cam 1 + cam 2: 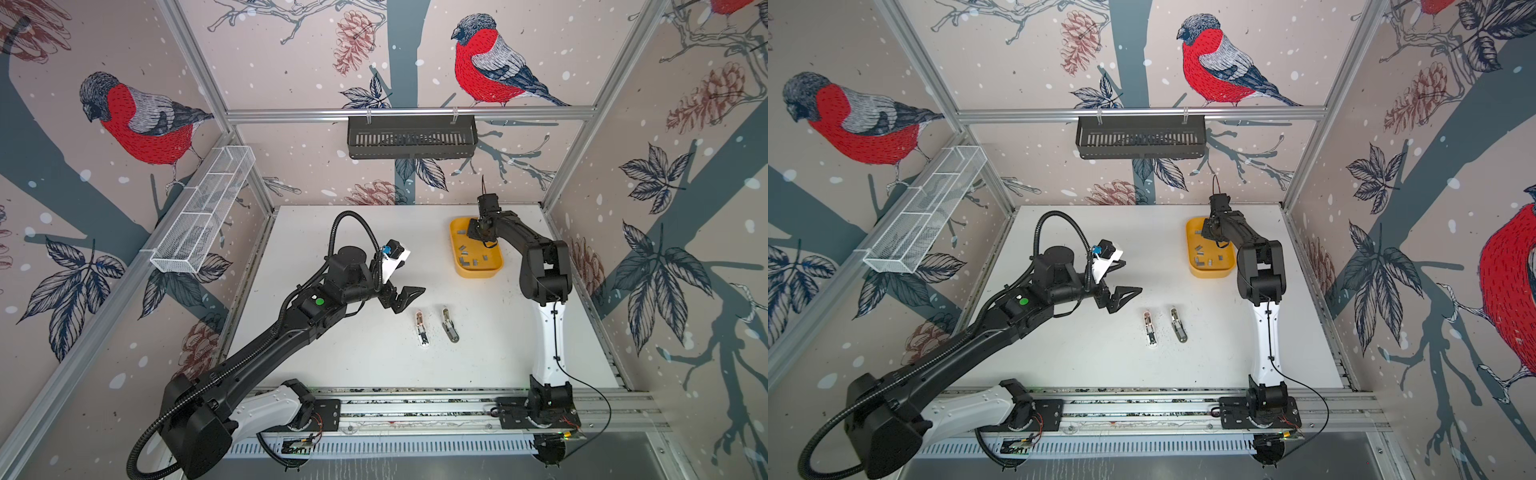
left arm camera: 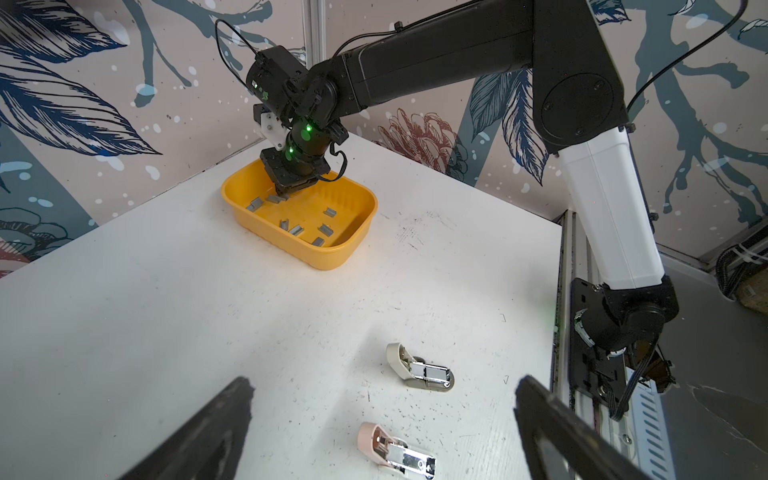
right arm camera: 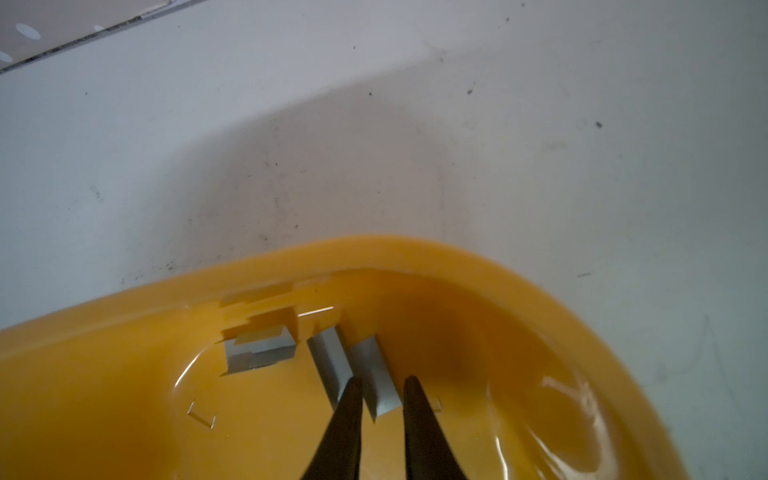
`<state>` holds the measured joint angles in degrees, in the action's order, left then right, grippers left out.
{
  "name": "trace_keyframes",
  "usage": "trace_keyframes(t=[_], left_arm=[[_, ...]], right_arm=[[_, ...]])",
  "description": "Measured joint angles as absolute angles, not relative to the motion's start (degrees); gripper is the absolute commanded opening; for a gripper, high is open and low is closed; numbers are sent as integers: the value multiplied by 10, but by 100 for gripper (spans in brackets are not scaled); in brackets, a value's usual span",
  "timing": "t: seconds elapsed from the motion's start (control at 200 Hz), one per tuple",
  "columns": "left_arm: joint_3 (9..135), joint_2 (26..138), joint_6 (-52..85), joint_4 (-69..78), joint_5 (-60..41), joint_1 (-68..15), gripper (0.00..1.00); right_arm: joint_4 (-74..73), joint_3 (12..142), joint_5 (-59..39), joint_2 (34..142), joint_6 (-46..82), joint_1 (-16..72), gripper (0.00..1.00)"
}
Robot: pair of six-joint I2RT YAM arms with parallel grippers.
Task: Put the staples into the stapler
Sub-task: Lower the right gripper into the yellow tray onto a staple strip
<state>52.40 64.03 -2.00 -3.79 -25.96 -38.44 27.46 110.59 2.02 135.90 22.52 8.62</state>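
Staples (image 2: pixel 296 230) lie scattered on the floor of the yellow tray (image 2: pixel 291 255): several short, dull-grey strips, each a small folded channel, some lying flat and some tipped on a side. In both top views the staples are only grey flecks, and the right gripper (image 1: pixel 478 235) reaches down into the far end of the tray and hides its own tips. Only the right wrist view shows those tips: the two dark fingertips (image 3: pixel 345 415) stand a narrow gap apart with one strip (image 3: pixel 380 374) between them. That strip rests on the tray floor, a second strip (image 3: pixel 330 361) touches it alongside, and a third (image 3: pixel 257 349) sits near the tray wall. Whether the pads actually press on the strip cannot be told. The same view picks out a few loose wire staples (image 3: pixel 202 413) on the floor. The left wrist view alone gives the staplers' colours. A pink mini stapler (image 2: pixel 395 451) and a cream mini stapler (image 2: pixel 419 370) both lie on the white desk (image 2: pixel 166 311) with their chrome metal parts exposed. They are well apart from the tray, on its side nearer the arm bases. The left gripper (image 1: pixel 405 297) hovers above the desk, also well apart from the tray, with its jaws spread wide and nothing between them. Its fingers (image 2: pixel 208 432) show at the edge of its own wrist view.
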Motion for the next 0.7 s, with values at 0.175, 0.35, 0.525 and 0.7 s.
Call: trace_keyframes(t=[0.175, 0.35, 0.525, 0.7], left_arm=[[525, 641, -20, -38, -267, -384, 98], [525, 640, -20, -38, -268, -384, 98], [526, 640, -20, -38, -268, -384, 98], [526, 640, -20, -38, -269, -384, 98]], right_arm=[[282, 1119, 22, 1367, 223, 86, 20], [283, 1127, 22, 1375, 223, 86, 18], [285, 1129, 23, 1380, 223, 86, 15], [284, 1127, 23, 1380, 223, 86, 12]])
